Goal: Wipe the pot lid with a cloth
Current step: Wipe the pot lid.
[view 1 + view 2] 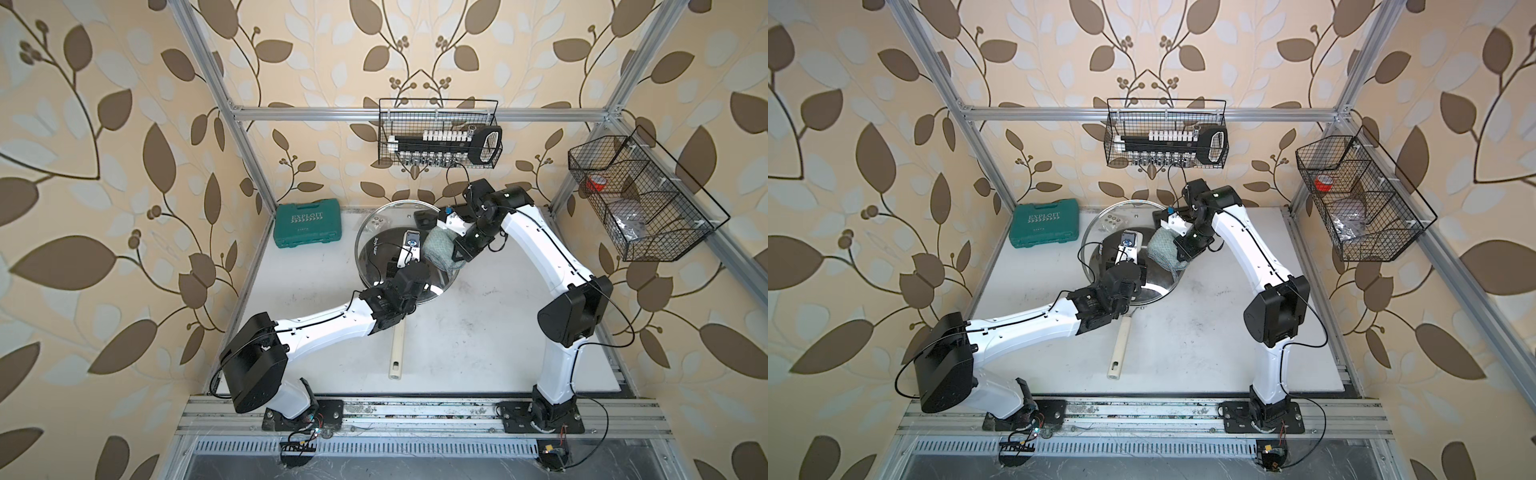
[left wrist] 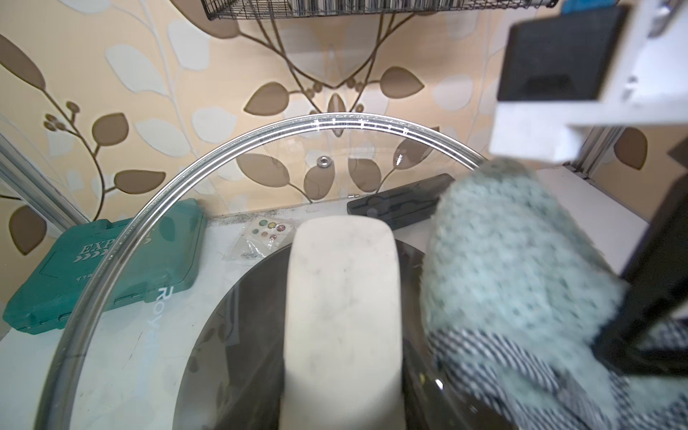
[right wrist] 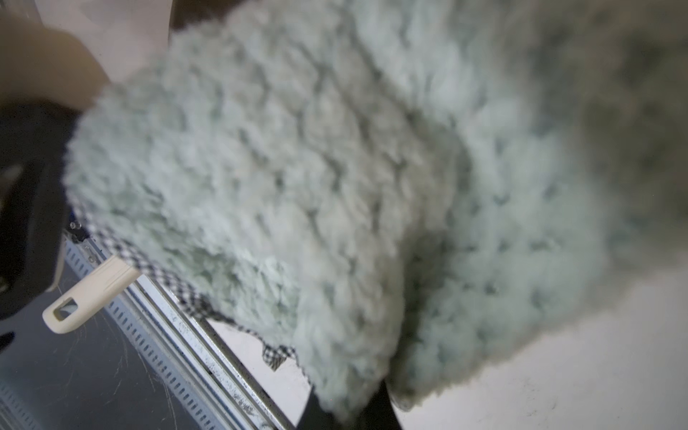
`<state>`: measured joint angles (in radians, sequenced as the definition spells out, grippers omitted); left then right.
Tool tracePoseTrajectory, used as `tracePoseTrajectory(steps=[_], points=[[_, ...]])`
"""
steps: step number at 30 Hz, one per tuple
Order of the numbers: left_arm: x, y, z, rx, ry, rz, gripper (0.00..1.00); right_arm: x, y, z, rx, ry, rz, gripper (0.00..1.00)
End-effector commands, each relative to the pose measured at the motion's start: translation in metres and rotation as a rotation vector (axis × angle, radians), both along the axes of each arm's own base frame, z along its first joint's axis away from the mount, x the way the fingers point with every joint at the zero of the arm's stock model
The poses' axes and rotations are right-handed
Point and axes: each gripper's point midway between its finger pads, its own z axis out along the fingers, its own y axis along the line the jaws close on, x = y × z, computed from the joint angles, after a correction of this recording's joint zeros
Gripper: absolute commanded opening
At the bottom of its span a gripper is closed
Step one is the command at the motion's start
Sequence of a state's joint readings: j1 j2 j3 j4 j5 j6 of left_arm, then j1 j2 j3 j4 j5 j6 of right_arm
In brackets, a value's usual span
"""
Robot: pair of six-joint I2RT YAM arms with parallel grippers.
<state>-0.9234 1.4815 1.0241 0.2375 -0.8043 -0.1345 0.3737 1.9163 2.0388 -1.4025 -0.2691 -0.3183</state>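
Pot lid [image 1: 374, 237] tilted up over the frying pan [image 1: 397, 353] on the worktop [image 1: 478, 353], left gripper [image 1: 399, 266] fingers clamped on its cream handle [image 2: 342, 316], right gripper [image 1: 453, 251] fingers clamped on the cloth [image 1: 436, 249], cloth against the glass just beside the handle.

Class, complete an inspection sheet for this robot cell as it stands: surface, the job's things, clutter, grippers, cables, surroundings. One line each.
Surface: white tabletop, scuffed with dark marks.
Job's things: pot lid tilted above the frying pan; cloth appears pressed against the lid, beside its cream handle.
Clutter: green tool case; black case at the back; small clear packet.
Grippers: left gripper shut on the pot lid's handle; right gripper shut on the cloth.
Cables: black cables loop along both arms and at the bases.
Surroundings: leaf wallpaper; aluminium frame; back wire basket and side wire basket, both holding items.
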Motion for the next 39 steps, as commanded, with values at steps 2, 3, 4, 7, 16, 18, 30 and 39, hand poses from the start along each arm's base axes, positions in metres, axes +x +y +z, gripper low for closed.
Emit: tracePoseTrajectory(steps=[2,3,4,7,16,18,30,39], points=[[-0.002,0.014,0.119,-0.404,-0.287,0.087,0.0,-0.023,0.009,0.003,0.035,-0.003,0.041,0.0],[-0.002,0.014,0.12,-0.411,-0.286,0.087,0.0,-0.028,0.01,0.003,0.034,-0.002,0.047,0.0],[-0.002,0.014,0.12,-0.416,-0.286,0.088,0.0,-0.032,0.012,0.002,0.034,0.001,0.054,0.0],[-0.002,0.014,0.119,-0.434,-0.282,0.091,0.0,-0.039,0.015,0.002,0.038,0.008,0.062,0.0],[-0.001,0.015,0.105,-0.439,-0.254,0.102,0.0,-0.01,0.013,0.03,0.058,-0.065,0.013,0.0],[-0.002,0.014,0.102,-0.44,-0.247,0.096,0.0,-0.001,0.014,0.036,0.063,-0.079,0.006,0.0],[-0.003,0.002,0.094,-0.406,-0.211,0.03,0.0,0.067,0.018,0.035,-0.018,-0.193,-0.042,0.0],[-0.006,0.004,0.093,-0.41,-0.211,0.02,0.0,0.086,0.017,0.032,-0.042,-0.237,-0.065,0.0]])
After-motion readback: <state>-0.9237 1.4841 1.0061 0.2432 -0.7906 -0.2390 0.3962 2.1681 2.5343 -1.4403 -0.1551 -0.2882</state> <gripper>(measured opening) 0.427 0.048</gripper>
